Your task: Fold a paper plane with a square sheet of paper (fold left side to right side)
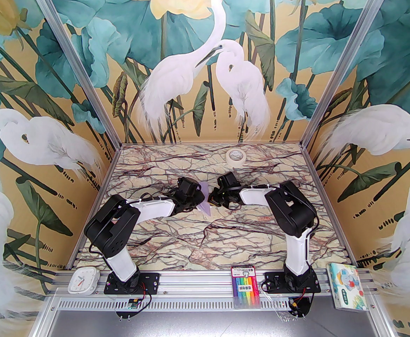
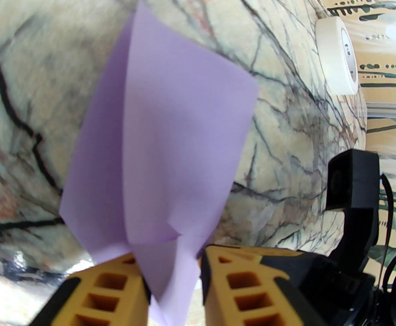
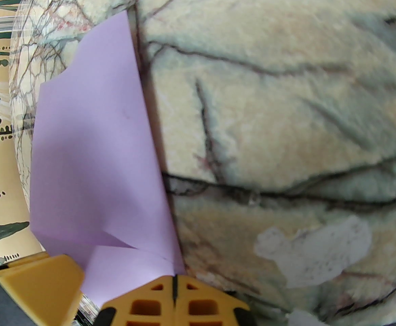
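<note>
At table (image 1: pixel 190 237) centre, seen from above, the left gripper (image 1: pixel 198 199) reaches in from 9 o'clock. Its wrist camera shows the yellow fingers (image 2: pixel 116 284) standing apart with a clear gap. The narrow tail of the sheet of paper (image 2: pixel 164 141) hangs loosely through that gap and is not clamped. Just right of it, the sheet of paper (image 1: pixel 205 209) is pale lavender, plain and smooth. It is already folded lengthwise, with a long crease running toward 12 o'clock and small slanted flaps near the tail. It stands tilted up off the marble rather than lying flat. From 3 o'clock the right gripper (image 1: pixel 211 199) meets it. In its own camera the fingertips (image 3: pixel 157 294) are pressed together, and the sheet's (image 3: pixel 92 155) folded edge runs into their seam, so it appears nipped there. A white tape roll (image 1: pixel 235 156) sits well apart at 1 o'clock.
</note>
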